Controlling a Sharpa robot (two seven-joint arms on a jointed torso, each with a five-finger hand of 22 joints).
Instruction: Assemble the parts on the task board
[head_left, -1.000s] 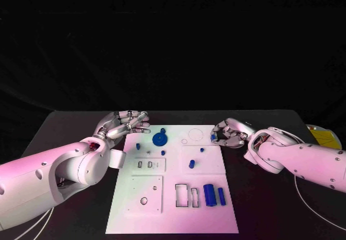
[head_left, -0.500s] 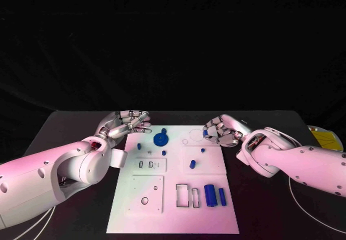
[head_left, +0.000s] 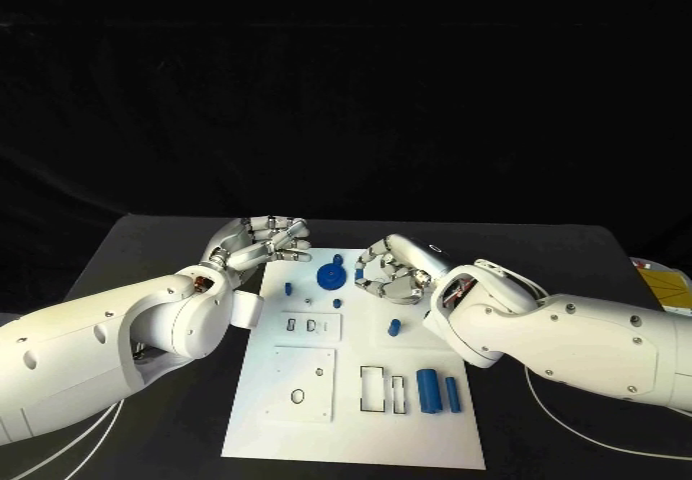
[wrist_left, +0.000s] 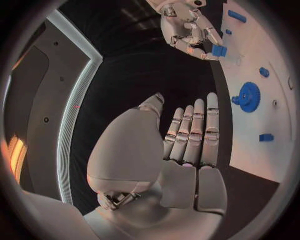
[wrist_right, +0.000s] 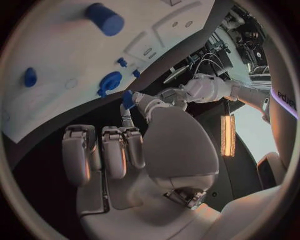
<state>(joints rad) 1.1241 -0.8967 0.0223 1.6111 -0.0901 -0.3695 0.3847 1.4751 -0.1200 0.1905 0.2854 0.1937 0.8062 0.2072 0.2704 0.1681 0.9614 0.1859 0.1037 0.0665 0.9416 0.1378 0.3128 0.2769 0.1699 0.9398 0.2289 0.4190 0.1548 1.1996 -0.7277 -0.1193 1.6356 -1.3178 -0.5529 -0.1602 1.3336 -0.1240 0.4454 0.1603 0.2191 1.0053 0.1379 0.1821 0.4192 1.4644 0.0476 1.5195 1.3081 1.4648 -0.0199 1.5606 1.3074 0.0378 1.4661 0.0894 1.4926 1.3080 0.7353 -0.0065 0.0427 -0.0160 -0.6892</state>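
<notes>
Your right hand has swung in from the right edge of the task board and now hangs over its far middle, just beside the blue gear. It carries a small blue part pinched at its fingertips (the left wrist view shows this best), with the other fingers curled in.

Your left hand has barely shifted. It sits at the board's far left corner over the table, fingers stretched out side by side and holding nothing.

You look to be past the pick and into the carry, so what's left is finding the seat for this part. From here I can't tell which recess it belongs to. The other parts lie loose on the board, including the blue cylinder by the slots at the near end, so most of the assembly seems to be ahead of you.
</notes>
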